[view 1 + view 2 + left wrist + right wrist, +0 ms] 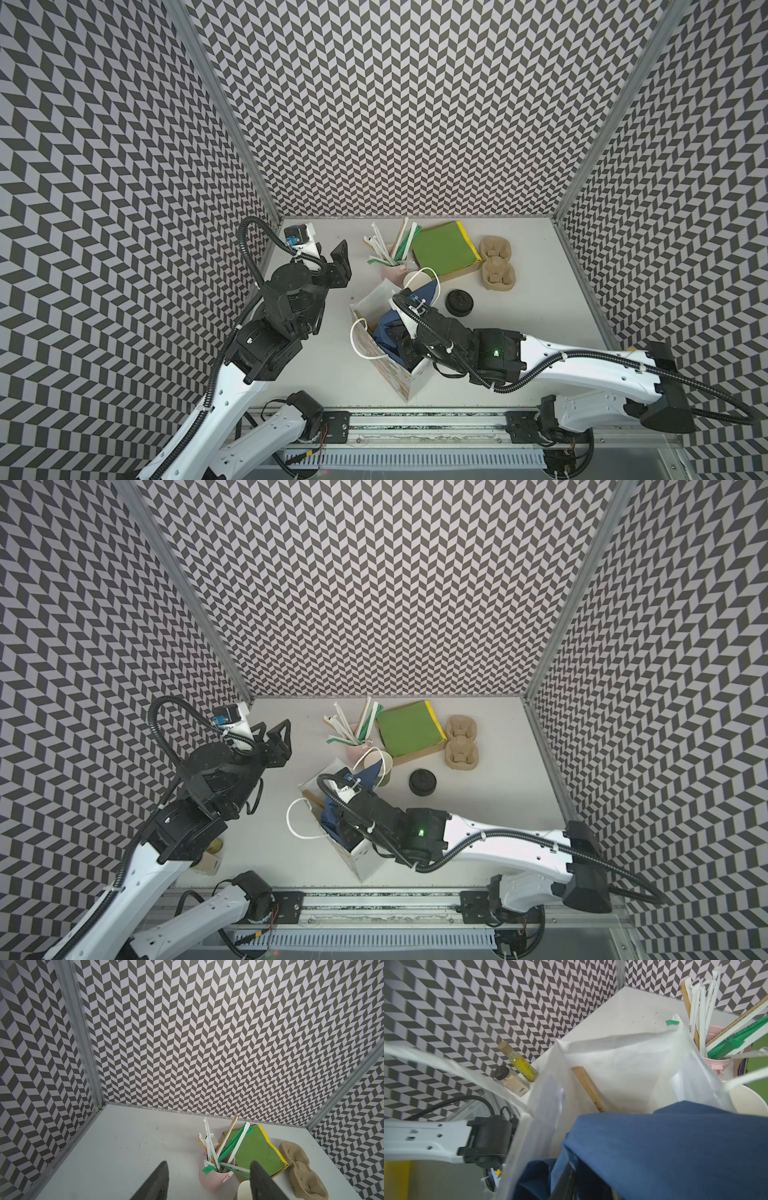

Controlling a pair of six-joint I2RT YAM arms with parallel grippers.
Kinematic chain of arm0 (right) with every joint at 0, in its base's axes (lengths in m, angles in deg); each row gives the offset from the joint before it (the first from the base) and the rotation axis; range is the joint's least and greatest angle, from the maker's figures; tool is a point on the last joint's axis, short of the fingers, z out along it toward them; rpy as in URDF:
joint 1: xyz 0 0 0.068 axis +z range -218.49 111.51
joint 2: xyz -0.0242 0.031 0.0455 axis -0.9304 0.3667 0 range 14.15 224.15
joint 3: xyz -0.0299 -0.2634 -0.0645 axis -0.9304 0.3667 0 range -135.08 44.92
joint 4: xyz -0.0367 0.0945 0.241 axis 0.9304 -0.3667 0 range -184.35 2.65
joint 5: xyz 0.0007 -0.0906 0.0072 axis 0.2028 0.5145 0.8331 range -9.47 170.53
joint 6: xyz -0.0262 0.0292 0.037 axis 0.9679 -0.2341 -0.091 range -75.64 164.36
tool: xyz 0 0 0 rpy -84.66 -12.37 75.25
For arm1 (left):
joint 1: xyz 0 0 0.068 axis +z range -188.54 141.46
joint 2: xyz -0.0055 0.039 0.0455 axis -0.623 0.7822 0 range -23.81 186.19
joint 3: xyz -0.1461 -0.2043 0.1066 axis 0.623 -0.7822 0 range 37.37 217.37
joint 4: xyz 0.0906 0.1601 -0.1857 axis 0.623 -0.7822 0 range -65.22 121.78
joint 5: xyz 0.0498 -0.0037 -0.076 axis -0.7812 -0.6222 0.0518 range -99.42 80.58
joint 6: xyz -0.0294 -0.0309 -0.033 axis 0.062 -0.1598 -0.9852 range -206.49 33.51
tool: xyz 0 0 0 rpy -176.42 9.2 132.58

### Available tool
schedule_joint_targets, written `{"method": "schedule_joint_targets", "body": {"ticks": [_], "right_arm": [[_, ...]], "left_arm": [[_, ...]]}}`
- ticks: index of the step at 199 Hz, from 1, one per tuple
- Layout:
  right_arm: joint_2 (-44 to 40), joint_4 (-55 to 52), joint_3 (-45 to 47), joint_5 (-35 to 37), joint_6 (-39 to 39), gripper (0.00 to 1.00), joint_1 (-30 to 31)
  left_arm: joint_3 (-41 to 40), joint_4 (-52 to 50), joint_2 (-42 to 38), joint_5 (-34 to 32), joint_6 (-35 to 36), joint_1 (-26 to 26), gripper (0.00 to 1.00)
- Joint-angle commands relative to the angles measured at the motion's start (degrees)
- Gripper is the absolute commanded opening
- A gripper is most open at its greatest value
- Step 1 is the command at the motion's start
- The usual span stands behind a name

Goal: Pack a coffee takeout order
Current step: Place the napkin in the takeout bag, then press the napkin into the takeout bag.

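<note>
The right pincer (405, 351) is sitting inside the white paper bag (395, 376) on the table (519, 332), its grip impossible to tell beneath the dark blue napkin (664, 1147). The left pincer (208, 1162) is hovering released. The right wrist view is showing a yellow bottle (523, 1064) in full, while a top view is catching it only partly under the left arm (178, 833).

a: how's the light?
b: bright, even and diffuse, coming from overhead. the white table (540, 332) carries only faint, soft shadows, and a small green lamp (495, 353) glows on the right arm (582, 370).
a: sharpness?
b: both top views are crisp in the middle, but the chevron walls (374, 584) stretch and bend toward the corners.
a: and the wrist views?
b: close things go soft. the dark blue napkin (675, 1147) and the bag handle (436, 1059) are blurred near the lens. the left gripper (208, 1164) shows its fingers (158, 1184) as dark, unfocused wedges.
</note>
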State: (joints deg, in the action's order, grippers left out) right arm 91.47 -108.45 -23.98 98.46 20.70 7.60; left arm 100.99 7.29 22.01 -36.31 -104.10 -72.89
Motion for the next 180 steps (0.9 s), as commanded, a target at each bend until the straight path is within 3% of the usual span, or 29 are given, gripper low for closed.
{"method": "schedule_joint_targets", "body": {"ticks": [1, 30, 61, 89, 128, 147, 180], "right_arm": [[-2.0, -1.2, -4.8, -1.6, -0.4, 0.36, 1.0], [-3.9, -3.0, -7.6, 1.0, 2.2, 0.54, 2.5], [-7.4, -1.4, -8.2, -2.2, 2.1, 0.58, 2.6], [-5.1, -0.1, -8.0, -2.6, 2.9, 0.57, 2.5], [4.2, -9.0, -12.0, 11.8, -2.0, 0.55, 0.2], [5.0, -9.9, -11.2, 11.3, -4.7, 0.53, -3.3], [6.5, -8.1, -8.3, 3.2, -5.2, 0.48, -7.6]], "left_arm": [[-0.3, 1.0, -1.5, -0.5, -0.3, 0.3, 0.63], [-0.2, 1.1, -1.4, -0.6, -0.2, 0.3, 0.63], [-0.4, 1.2, -1.4, -0.9, -0.3, 0.3, 0.63], [-0.4, 1.4, -1.6, -1.1, -0.2, 0.3, 0.63], [-1.2, 1.3, -2.0, -1.4, -0.4, 0.3, 0.63], [-1.6, 1.4, -2.4, -1.3, -0.5, 0.3, 0.63], [-2.0, 1.2, -2.7, -1.4, -0.5, 0.3, 0.63]]}}
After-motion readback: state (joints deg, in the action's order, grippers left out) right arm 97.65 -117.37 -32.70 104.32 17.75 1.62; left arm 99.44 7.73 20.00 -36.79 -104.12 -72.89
